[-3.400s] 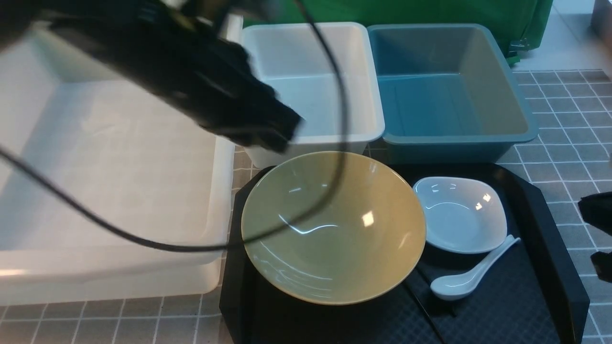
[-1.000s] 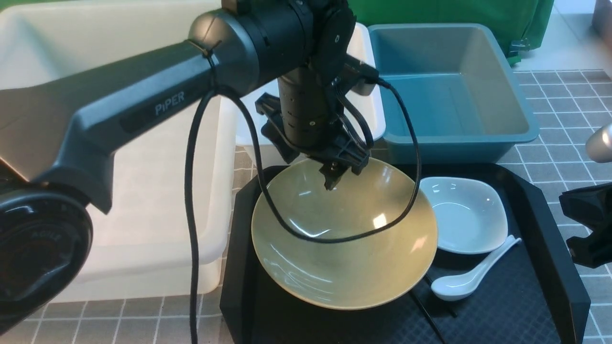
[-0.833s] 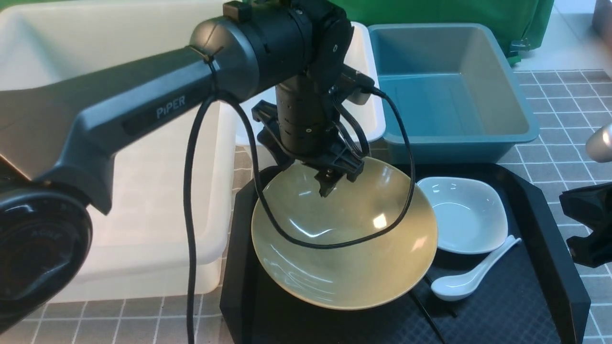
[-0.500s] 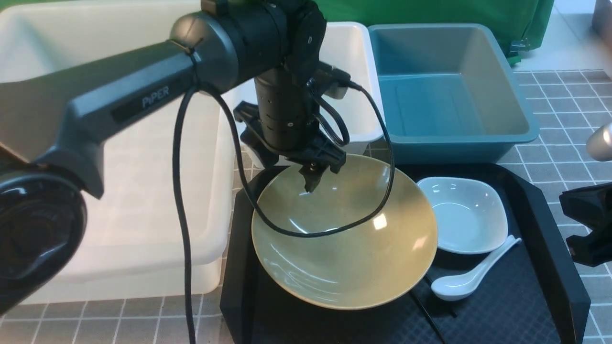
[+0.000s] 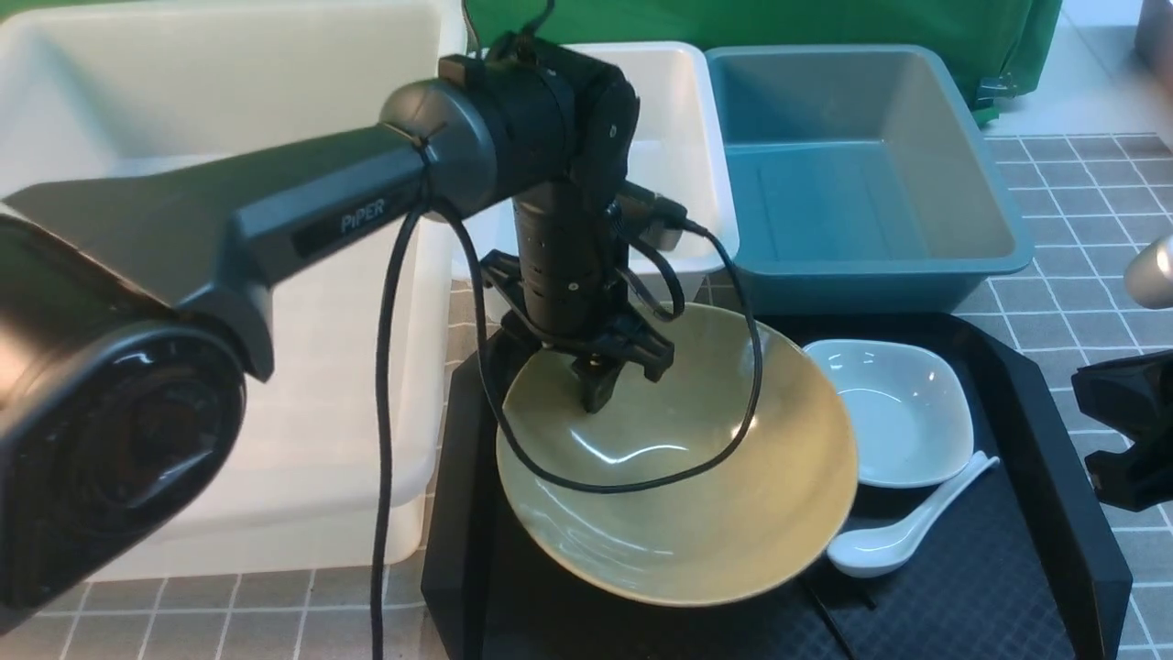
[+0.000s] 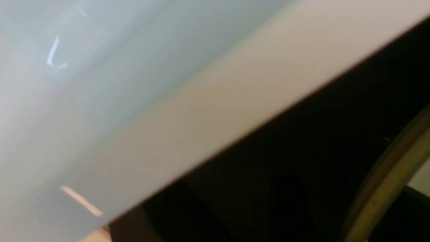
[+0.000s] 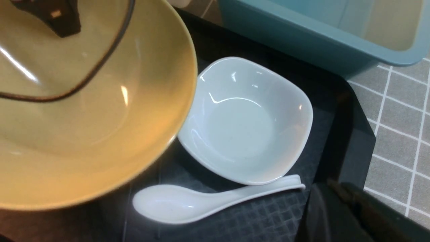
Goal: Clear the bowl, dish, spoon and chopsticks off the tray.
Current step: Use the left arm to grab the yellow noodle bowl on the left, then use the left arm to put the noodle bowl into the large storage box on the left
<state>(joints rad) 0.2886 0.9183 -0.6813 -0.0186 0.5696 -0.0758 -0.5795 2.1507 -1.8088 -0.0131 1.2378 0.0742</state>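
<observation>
The olive-yellow bowl (image 5: 696, 495) sits tilted on the black tray (image 5: 1054, 477), its far left rim raised and its right edge overlapping the white dish (image 5: 893, 426). My left gripper (image 5: 596, 390) is closing on that raised rim, one finger inside the bowl. The left wrist view shows mostly a blurred pale surface, with a strip of the bowl rim (image 6: 386, 188) at the right edge. The white spoon (image 5: 893, 536) lies in front of the dish (image 7: 248, 121). The chopsticks (image 5: 829, 623) poke out from under the bowl, mostly hidden. My right gripper (image 5: 1113, 435) hovers shut and empty over the tray's right rim.
A large white bin (image 5: 229, 321) stands left of the tray. A smaller white bin (image 5: 678, 137) and a blue bin (image 5: 861, 165) stand behind it. The left arm's cable (image 5: 641, 477) droops across the bowl. Grey tiled tabletop (image 5: 1081, 275) surrounds everything.
My left gripper dropped onto the bowl's far rim and began closing on it. The bowl tipped up and slid right against the dish. The right arm stayed put.
</observation>
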